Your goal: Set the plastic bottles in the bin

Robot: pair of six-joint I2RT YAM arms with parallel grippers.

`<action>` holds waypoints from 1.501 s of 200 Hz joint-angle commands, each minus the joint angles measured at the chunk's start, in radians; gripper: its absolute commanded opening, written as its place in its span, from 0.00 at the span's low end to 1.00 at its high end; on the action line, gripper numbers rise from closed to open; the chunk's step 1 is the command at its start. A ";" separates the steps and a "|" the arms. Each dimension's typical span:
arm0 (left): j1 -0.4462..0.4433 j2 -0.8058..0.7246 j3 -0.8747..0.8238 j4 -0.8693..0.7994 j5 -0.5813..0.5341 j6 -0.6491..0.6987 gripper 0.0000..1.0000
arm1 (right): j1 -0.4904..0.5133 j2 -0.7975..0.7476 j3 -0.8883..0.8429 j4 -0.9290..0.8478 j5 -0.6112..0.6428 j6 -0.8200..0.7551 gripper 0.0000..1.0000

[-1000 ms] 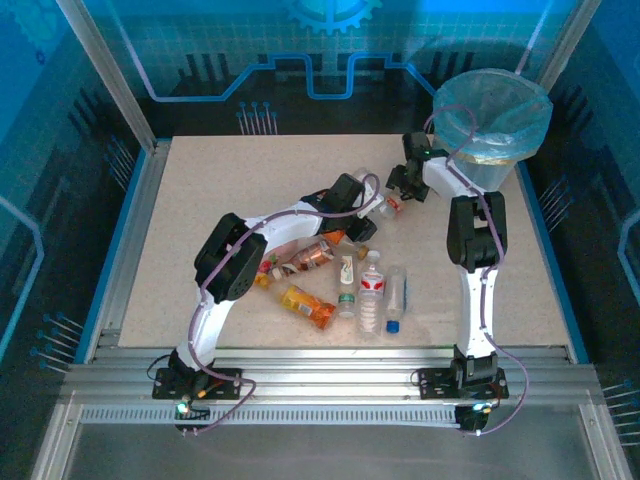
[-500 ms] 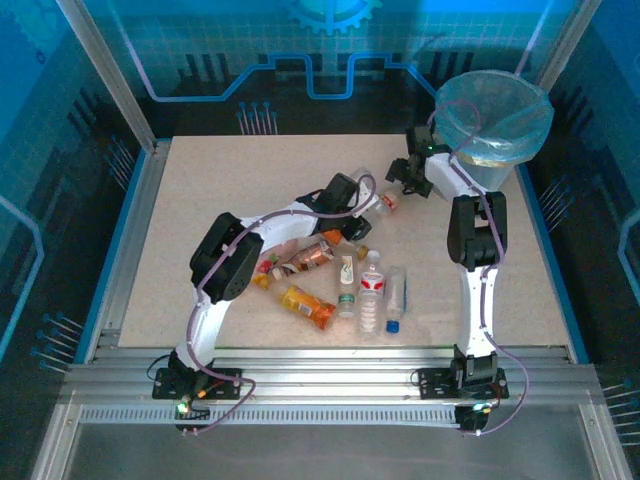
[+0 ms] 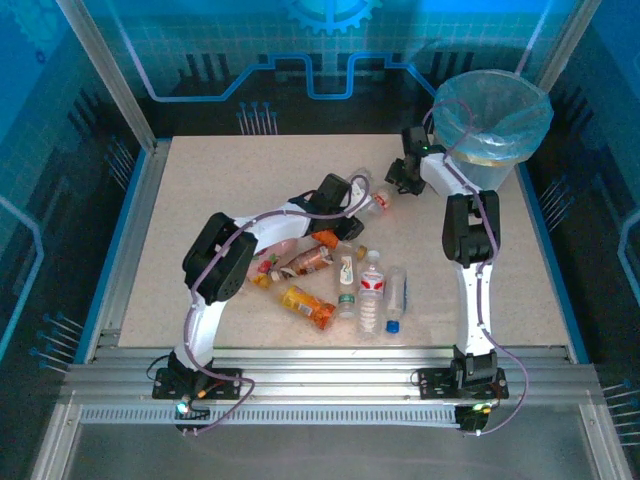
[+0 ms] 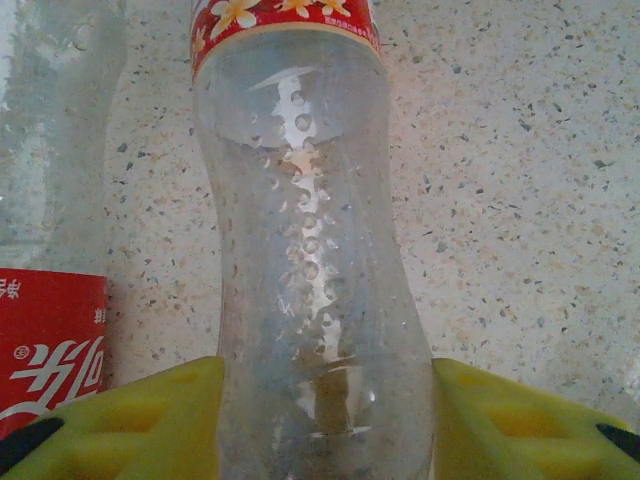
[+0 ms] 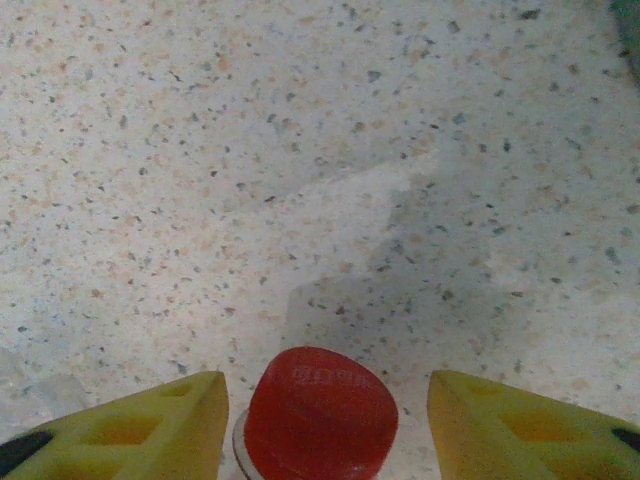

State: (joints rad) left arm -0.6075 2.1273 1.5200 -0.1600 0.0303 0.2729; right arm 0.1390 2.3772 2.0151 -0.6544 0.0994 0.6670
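Observation:
A clear plastic bottle [image 4: 300,250] with a red flowered label lies on the table, and my left gripper [image 4: 328,410] is shut on its body, both yellow fingers [image 4: 150,420] pressed to its sides. From above, the left gripper [image 3: 340,192] is at mid-table beside that bottle [image 3: 368,200]. My right gripper [image 5: 327,400] is open around a red bottle cap [image 5: 320,410]: the left finger is close to it and a gap shows on the right. The right gripper [image 3: 402,176] hovers left of the bin [image 3: 492,115], a grey bucket with a pale blue liner at the far right.
A second bottle with a red cola label [image 4: 50,330] lies just left of the held one. Several more bottles lie in a heap in front: an orange one [image 3: 308,306], a water bottle [image 3: 371,290], a blue-capped one [image 3: 395,297]. Metal rails border the table.
My left gripper has drawn back to the left with its bottle. The right gripper has shifted slightly towards the far side and its fingers have come closer together around the red cap.

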 commanded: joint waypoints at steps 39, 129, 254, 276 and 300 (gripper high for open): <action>0.022 -0.007 -0.041 -0.081 -0.030 0.022 0.51 | 0.006 -0.014 -0.030 0.021 -0.072 0.033 0.45; 0.031 -0.074 -0.052 -0.011 -0.046 -0.020 0.54 | 0.065 -0.234 -0.221 0.158 -0.069 0.023 0.25; 0.033 -0.163 -0.076 0.053 -0.076 -0.031 0.58 | 0.114 -0.403 -0.295 0.213 -0.012 -0.019 0.00; 0.033 -0.209 -0.072 0.065 -0.074 -0.039 0.63 | 0.126 -0.448 -0.290 0.210 0.028 -0.044 0.00; 0.032 -0.271 -0.048 0.053 -0.079 -0.038 0.69 | 0.134 -0.481 -0.238 0.195 0.072 -0.097 0.00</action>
State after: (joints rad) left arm -0.5842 1.9583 1.4353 -0.1284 -0.0307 0.2508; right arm 0.2508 1.9663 1.7279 -0.4366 0.1093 0.6380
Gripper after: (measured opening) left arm 0.672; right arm 0.302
